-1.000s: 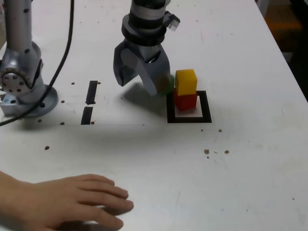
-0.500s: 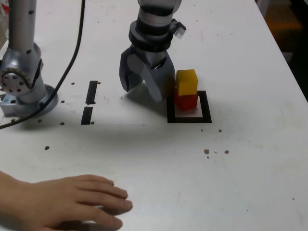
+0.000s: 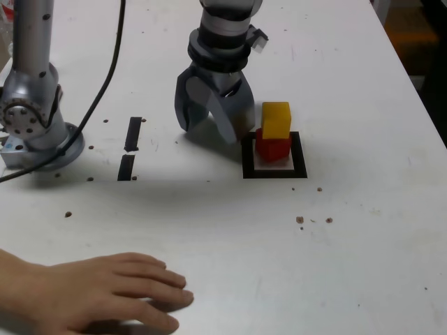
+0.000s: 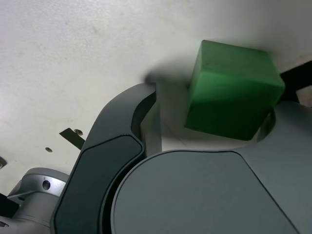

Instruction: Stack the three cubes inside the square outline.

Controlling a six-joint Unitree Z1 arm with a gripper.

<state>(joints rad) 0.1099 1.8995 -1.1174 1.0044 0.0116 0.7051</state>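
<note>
Holding my pincer [image 3: 213, 132] low over the counter [image 3: 363, 244], I have its jaws apart, with the green cube [image 4: 234, 90] near them in the wrist view — whether it touches either finger I cannot tell. In the exterior view the pincer hides that cube from me. Just beside the pincer, on the exterior view's right, the yellow cube [image 3: 276, 120] sits on top of the red cube [image 3: 273, 146], and the red one stands inside the square outline [image 3: 299, 153] of black tape. Farther out, on the pincer's other side, I see two short black tape strips [image 3: 133, 134] and then the arm's base [image 3: 52, 150]. Well apart from the pincer, toward the exterior view's bottom left, a person's hand [image 3: 115, 289] is over the counter, fingers spread.
</note>
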